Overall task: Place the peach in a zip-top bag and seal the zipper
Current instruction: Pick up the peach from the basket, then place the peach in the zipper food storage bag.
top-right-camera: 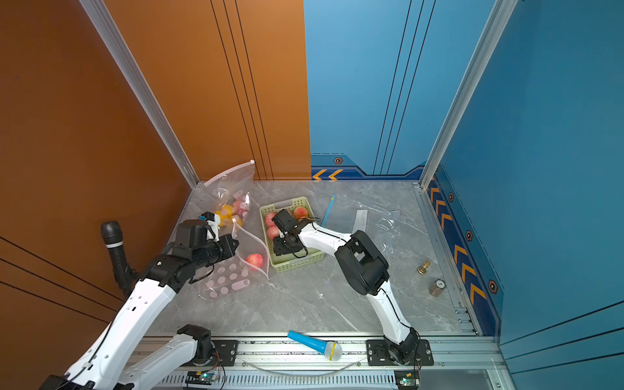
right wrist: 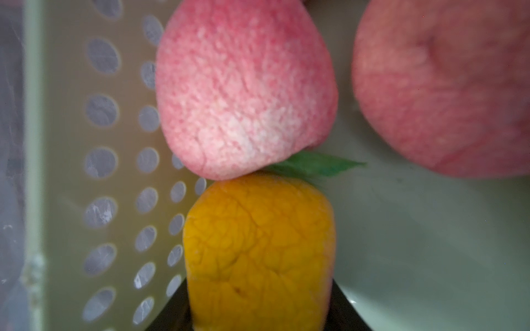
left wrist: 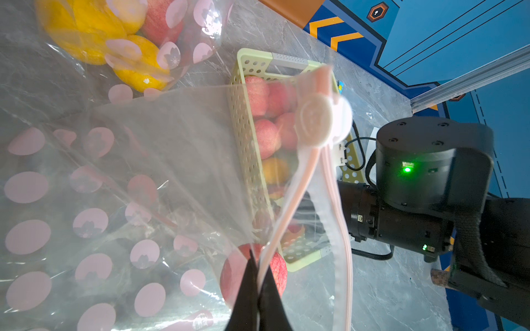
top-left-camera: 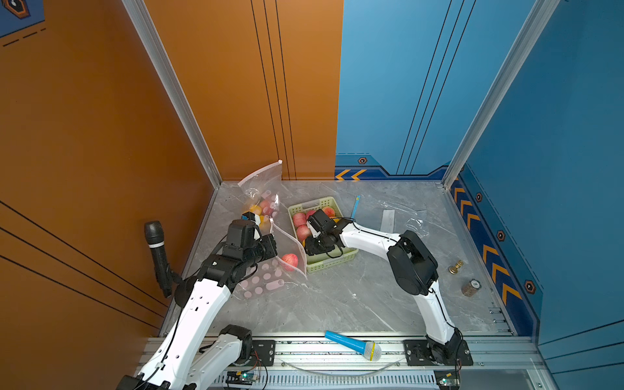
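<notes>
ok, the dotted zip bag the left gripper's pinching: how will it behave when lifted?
Probably floppy: the zip-top bag is thin creased film, sagging from where the left gripper pinches its rim. Likely to swing bottom-heavy: one peach lies loose inside. Glossy film might slip.

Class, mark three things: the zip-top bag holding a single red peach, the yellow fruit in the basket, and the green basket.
zip-top bag (top-left-camera: 266, 287): in a top view, spotted lower panel.
yellow fruit (right wrist: 258, 243): right wrist view, wrinkled skin.
green basket (top-left-camera: 337, 261): in a top view, near perforated wall.

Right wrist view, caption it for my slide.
Right claw straddles a yellow fruit in the green basket, a pink peach resting against it.
</notes>
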Controlling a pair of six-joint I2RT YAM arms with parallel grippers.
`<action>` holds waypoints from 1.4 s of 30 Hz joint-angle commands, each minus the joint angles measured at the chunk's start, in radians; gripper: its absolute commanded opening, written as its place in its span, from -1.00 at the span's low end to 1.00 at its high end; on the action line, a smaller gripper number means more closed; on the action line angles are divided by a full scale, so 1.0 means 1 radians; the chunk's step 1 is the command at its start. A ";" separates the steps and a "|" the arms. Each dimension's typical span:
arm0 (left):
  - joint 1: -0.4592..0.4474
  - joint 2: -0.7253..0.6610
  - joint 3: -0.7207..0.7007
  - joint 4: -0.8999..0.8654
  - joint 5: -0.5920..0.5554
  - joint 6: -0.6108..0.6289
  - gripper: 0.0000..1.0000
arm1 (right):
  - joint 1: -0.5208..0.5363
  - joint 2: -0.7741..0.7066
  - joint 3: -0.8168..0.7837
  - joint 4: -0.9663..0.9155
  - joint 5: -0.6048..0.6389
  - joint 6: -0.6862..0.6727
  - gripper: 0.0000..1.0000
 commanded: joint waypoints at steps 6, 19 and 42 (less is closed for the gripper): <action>0.005 -0.002 -0.014 -0.008 0.009 0.003 -1.00 | -0.004 -0.216 -0.128 0.031 0.074 -0.021 -0.23; -0.052 0.041 -0.003 0.028 -0.004 -0.014 -1.00 | 0.094 -0.532 -0.238 0.092 0.107 -0.055 -0.28; -0.126 0.017 0.048 0.045 0.015 -0.044 -1.00 | 0.221 -0.339 -0.080 -0.014 0.208 -0.098 0.24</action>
